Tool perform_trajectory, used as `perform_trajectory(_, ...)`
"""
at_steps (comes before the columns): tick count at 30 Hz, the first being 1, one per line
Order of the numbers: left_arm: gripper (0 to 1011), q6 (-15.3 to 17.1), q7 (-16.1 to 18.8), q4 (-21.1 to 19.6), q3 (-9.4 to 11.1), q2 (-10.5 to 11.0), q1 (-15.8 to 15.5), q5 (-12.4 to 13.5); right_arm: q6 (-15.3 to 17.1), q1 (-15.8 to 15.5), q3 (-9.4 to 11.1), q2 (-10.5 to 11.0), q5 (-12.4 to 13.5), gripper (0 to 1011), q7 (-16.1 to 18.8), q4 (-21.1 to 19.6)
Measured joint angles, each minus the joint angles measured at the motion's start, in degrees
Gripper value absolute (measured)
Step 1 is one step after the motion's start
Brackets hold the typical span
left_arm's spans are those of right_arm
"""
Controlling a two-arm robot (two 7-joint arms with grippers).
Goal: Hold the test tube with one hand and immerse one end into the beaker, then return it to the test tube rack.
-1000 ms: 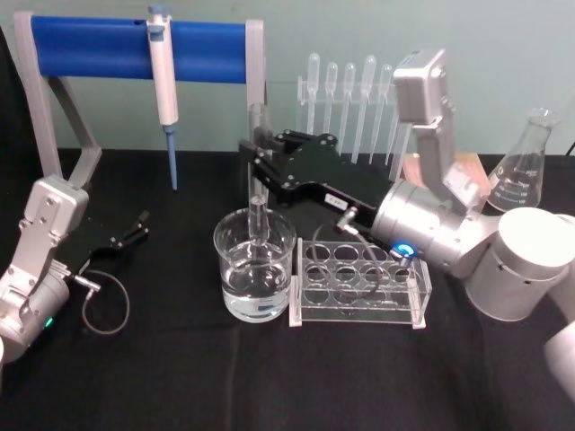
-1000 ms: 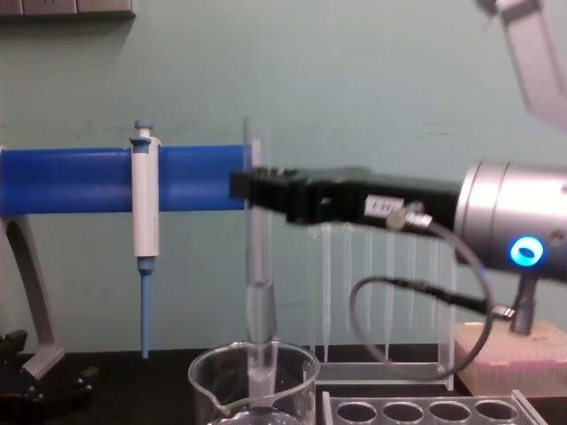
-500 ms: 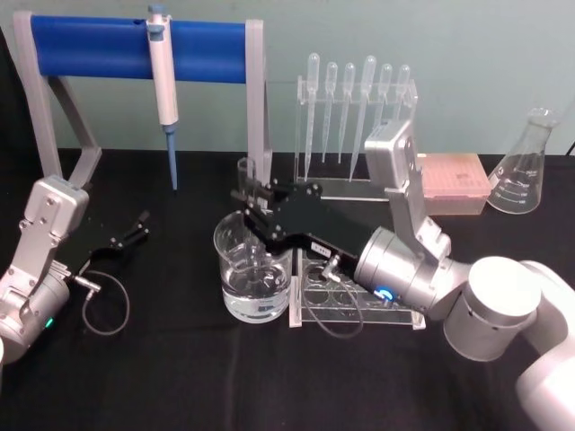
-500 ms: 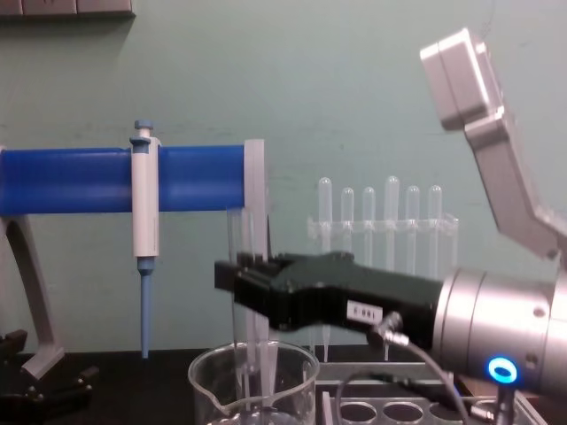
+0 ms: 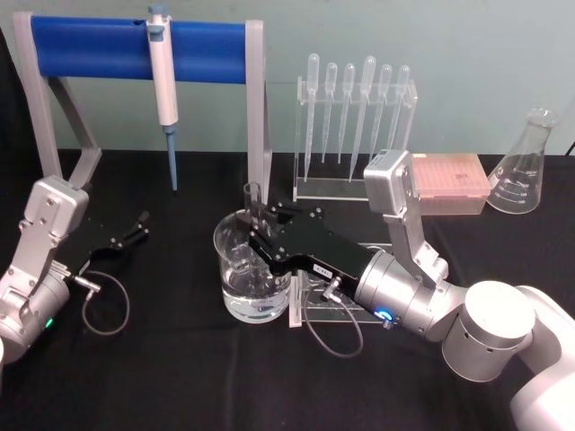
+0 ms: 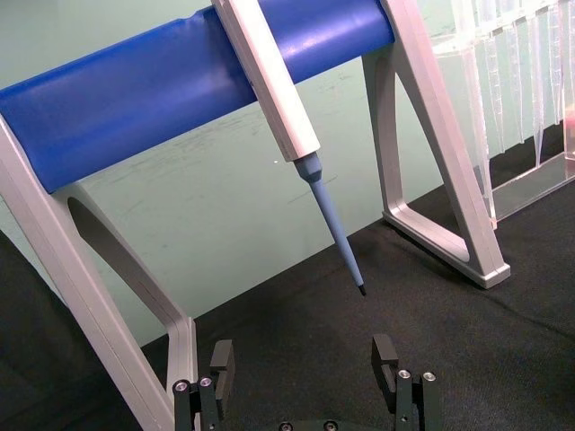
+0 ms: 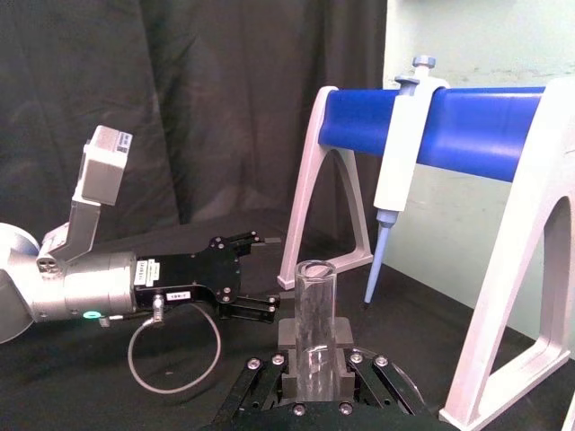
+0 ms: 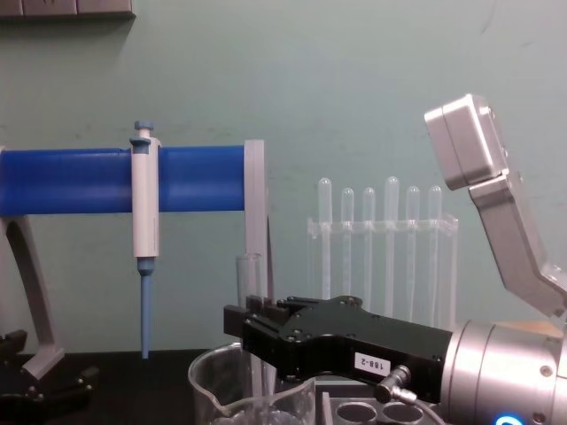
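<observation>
The clear glass test tube (image 5: 252, 198) stands upright, and its lower end is down inside the wide glass beaker (image 5: 235, 280), which holds water. My right gripper (image 5: 257, 224) is shut on the tube just above the beaker's rim. In the chest view the test tube's open top (image 8: 248, 270) sticks up above the black right gripper (image 8: 241, 325), over the beaker (image 8: 209, 373). The right wrist view has the test tube (image 7: 314, 310) clamped between the fingers. At the table's left my left gripper (image 5: 135, 230) rests open and parked, its fingers (image 6: 220, 359) spread wide.
A white-and-blue pipettor (image 5: 163, 76) hangs on the blue-barred stand (image 5: 90, 47) at the back left. A rack of plastic pipettes (image 5: 355, 108), a pink tip box (image 5: 449, 175) and a conical flask (image 5: 521, 171) stand behind. The clear holed rack (image 5: 310, 310) lies under my right arm.
My right gripper has come down with the test tube, so the tube's lower end sits deeper in the beaker. The right arm has moved straight down. The left arm is still.
</observation>
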Motion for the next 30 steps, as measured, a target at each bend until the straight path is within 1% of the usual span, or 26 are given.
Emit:
perform_trajectory(7, 1000, 0.00, 0.00, 0.00, 0.00, 0.00, 0.00, 0.00, -0.52, 0.08, 0.61, -0.57, -0.93, 226, 0.23, 0.64)
perform_trajectory(30, 1000, 0.00, 0.00, 0.00, 0.00, 0.00, 0.00, 0.00, -0.38, 0.13, 0.47, -0.45, -0.74, 226, 0.22, 0.46)
